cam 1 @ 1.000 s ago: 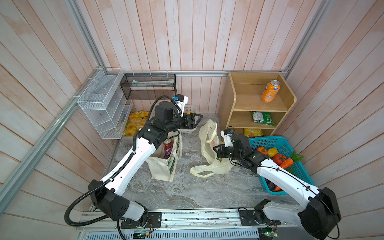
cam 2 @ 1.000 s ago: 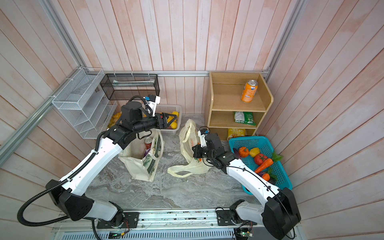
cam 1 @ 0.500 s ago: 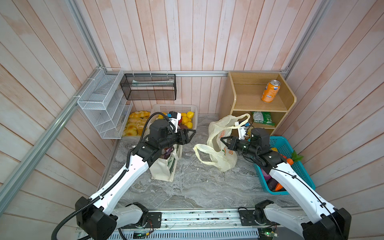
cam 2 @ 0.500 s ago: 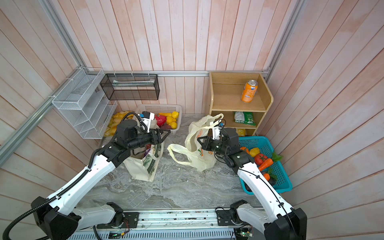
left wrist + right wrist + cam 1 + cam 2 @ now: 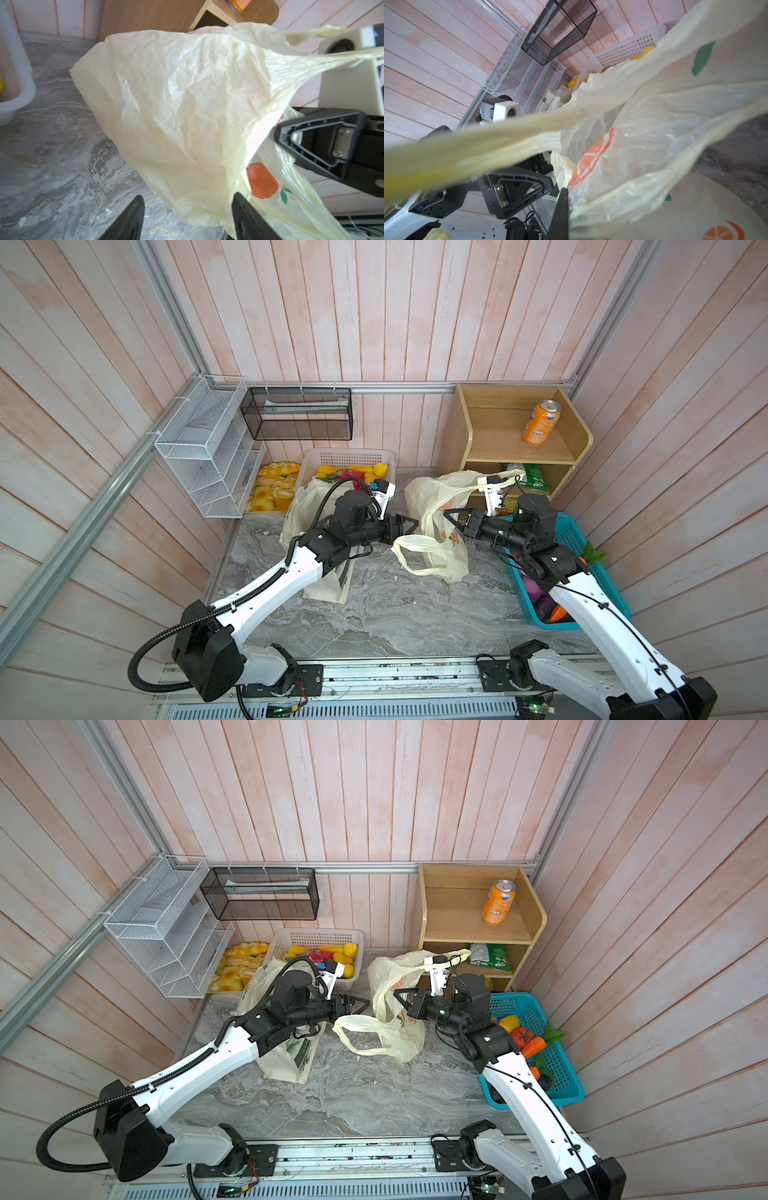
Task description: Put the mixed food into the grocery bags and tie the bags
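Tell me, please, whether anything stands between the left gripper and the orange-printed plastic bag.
Nothing visible does. The open left gripper faces the plastic bag directly, almost touching its side; the right gripper pinches it from the opposite side.

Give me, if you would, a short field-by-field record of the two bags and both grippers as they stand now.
plastic bag: upright mid-table, one loop handle hanging in the air above the marble tabletop
right gripper: fingers shut on the plastic bag's edge
left gripper: fingers open at the bag's opposite side, not gripping
cloth tote: standing under the left arm
carrots: in the teal basket, not bagged
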